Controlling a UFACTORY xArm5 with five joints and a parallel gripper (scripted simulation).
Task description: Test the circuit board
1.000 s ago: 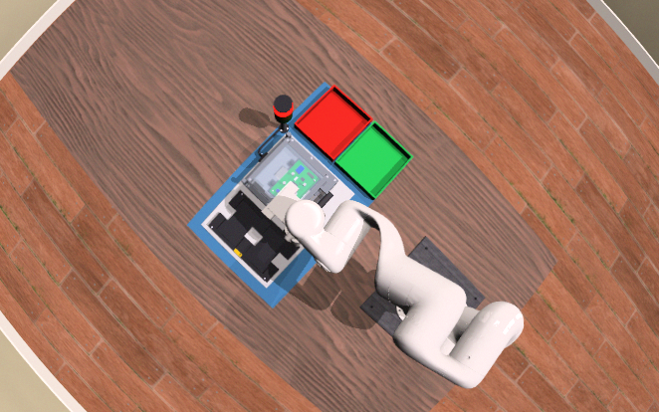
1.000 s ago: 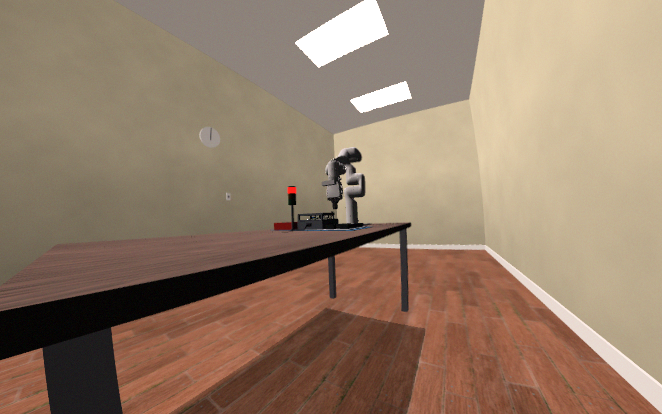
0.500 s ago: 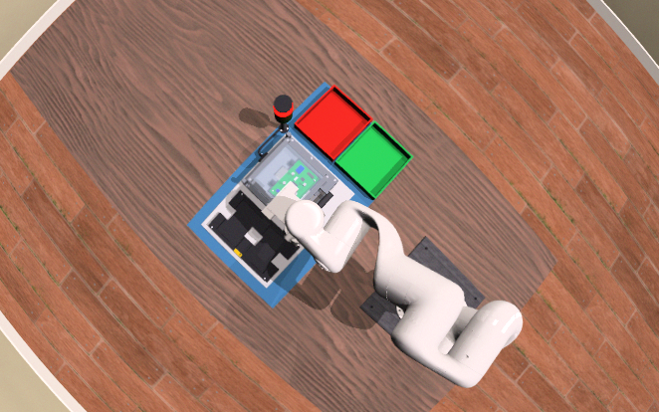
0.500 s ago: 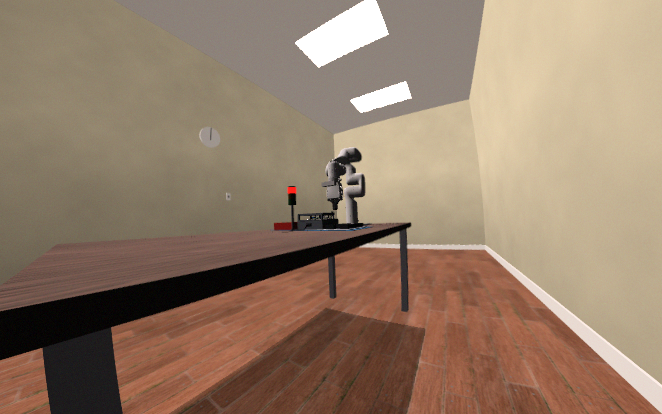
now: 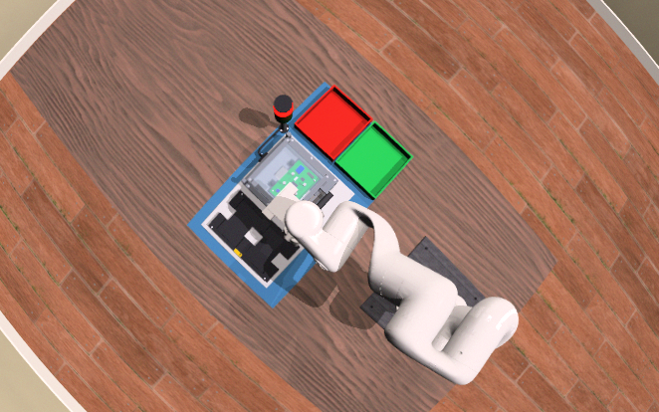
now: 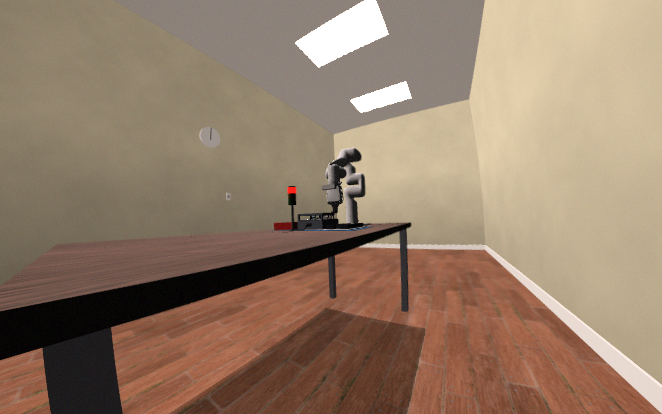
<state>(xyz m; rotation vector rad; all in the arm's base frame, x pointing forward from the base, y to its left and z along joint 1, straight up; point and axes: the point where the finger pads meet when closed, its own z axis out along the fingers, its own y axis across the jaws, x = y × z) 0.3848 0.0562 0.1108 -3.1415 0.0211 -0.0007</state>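
The green circuit board lies inside the grey tester, seen through the tester's see-through lid, which lies down over it. The signal light on its black pole by the tester's far corner glows red, as the side view also shows. My gripper is shut and empty. It points down over the tester's edge on the tray side, and from above my wrist hides its fingertips. A small black part sits on the tester's edge beside my wrist. I cannot tell whether the fingers touch the lid.
The red bin and the green bin stand side by side just beyond the tester, both empty. The black tray sits next to the tester on the blue mat. My arm's base stands to the right.
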